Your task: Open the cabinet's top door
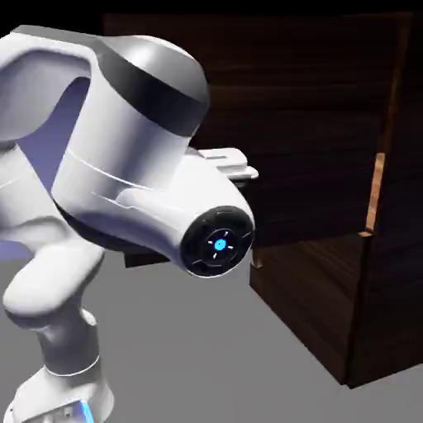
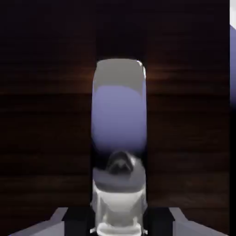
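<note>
Claw [image 2: 119, 221] closed on the silver handle [image 2: 119, 115], one fingertip against each side. Handle lies directly ahead of the claw, its long axis running away from the fingertips up the hand view, across the grain of the top door [image 1: 306, 107]. Door panel appears swung out from the cabinet [image 1: 310, 310]. Judgement: next pull should follow the hinge arc; a straight tug could slip along the handle.

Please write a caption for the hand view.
The tool grips the shiny handle on the dark wood-grain door.
</note>
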`<state>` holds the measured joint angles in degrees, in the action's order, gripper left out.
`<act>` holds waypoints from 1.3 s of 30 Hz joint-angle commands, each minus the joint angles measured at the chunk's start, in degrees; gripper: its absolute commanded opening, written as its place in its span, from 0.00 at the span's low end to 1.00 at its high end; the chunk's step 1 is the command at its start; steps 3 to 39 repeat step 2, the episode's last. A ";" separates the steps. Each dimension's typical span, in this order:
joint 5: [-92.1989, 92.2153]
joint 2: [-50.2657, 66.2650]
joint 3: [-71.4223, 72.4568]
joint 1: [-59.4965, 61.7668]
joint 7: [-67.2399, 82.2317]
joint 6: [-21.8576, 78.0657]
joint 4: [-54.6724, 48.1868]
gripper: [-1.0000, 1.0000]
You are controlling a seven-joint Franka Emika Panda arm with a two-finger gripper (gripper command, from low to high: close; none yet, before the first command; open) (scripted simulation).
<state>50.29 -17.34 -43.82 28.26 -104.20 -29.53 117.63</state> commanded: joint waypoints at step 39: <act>-0.70 2.29 -1.14 -0.82 1.76 1.89 -2.14 0.00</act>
